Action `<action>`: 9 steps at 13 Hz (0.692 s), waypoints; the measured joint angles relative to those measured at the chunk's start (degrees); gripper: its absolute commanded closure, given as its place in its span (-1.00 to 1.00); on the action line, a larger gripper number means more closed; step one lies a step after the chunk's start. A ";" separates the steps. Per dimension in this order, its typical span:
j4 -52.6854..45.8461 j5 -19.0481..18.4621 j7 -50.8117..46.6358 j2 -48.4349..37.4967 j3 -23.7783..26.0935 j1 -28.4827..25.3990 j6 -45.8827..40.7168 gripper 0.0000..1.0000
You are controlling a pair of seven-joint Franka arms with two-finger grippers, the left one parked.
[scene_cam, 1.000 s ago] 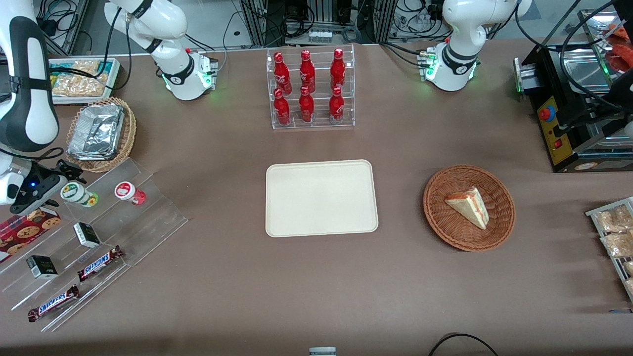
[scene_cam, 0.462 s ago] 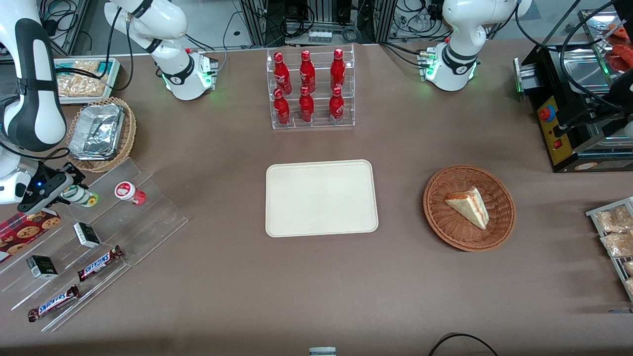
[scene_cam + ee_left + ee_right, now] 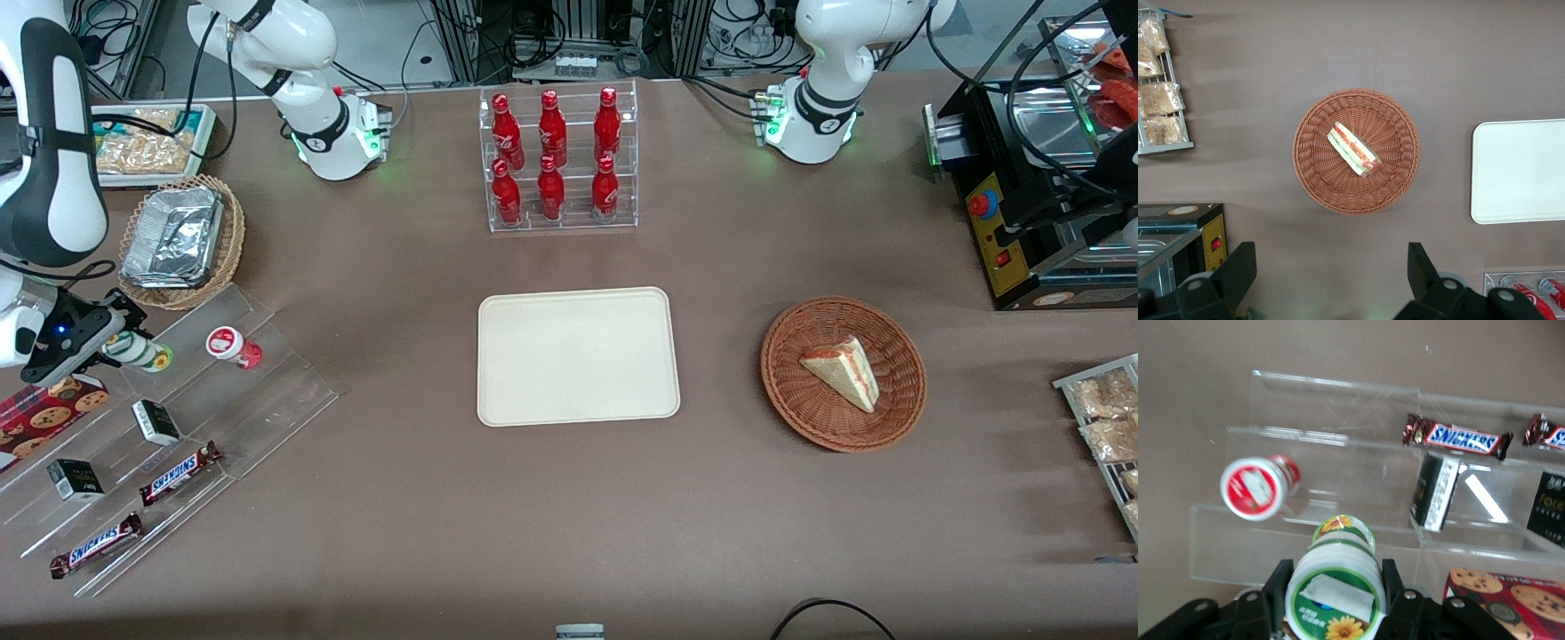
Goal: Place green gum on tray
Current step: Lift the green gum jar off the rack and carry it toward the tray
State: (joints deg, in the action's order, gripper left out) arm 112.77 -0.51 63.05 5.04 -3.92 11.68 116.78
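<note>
1. We see the green gum [image 3: 1338, 587] lying tilted on the clear acrylic stand [image 3: 222, 391], its lid toward the wrist camera.
2. Our gripper [image 3: 1333, 587] has its fingers [image 3: 1390, 581] closed against the bottle's sides, beside the red gum [image 3: 233, 347]; the tray [image 3: 578, 356] sits well apart.

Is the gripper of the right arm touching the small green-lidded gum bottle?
Touching. In the right wrist view the gripper sits on the clear stepped stand, and its two black fingers press against both sides of the green gum, with no gap visible.
</note>
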 measured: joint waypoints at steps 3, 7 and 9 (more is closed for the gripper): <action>-4.32 0.00 -11.42 0.02 0.21 -7.17 -6.51 1.00; -6.37 0.04 -31.87 1.15 0.56 -18.98 -8.49 1.00; -8.03 0.24 -41.22 3.23 0.63 -24.15 -8.49 1.00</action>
State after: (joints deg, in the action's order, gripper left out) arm 104.74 -0.26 21.83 8.27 -3.29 -12.47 108.29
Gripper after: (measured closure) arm 0.410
